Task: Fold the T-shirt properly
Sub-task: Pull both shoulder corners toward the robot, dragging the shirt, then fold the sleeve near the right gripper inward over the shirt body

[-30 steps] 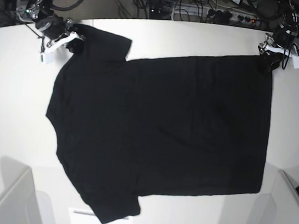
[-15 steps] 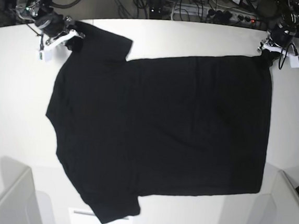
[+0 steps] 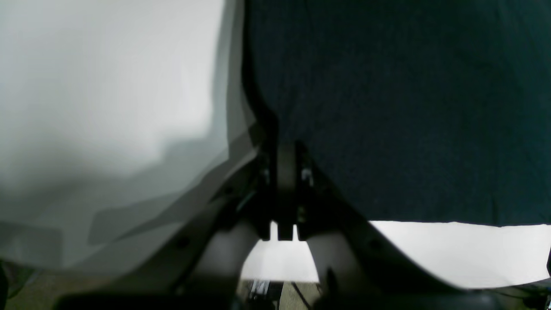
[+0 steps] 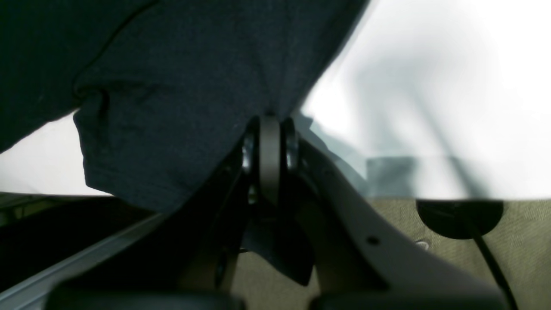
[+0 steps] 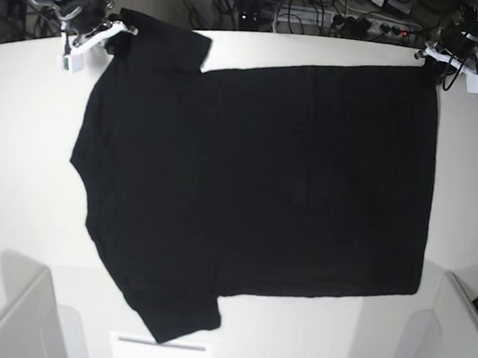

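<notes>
T-shirt [image 5: 255, 189] lying flat, plain side up, across the white table [image 5: 22, 168]. Left gripper [image 5: 437, 62] clamping the far right hem corner; right gripper [image 5: 109, 35] clamping the far left sleeve. Opening fold apparently starting; next: carrying the far edge nearward evenly.

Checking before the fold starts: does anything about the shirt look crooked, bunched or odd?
The T-shirt lies mostly flat on the table, pinched at its far edge by both hands. One oddity: at the right hand the sleeve cloth is bunched and hangs over the table's edge.
</notes>
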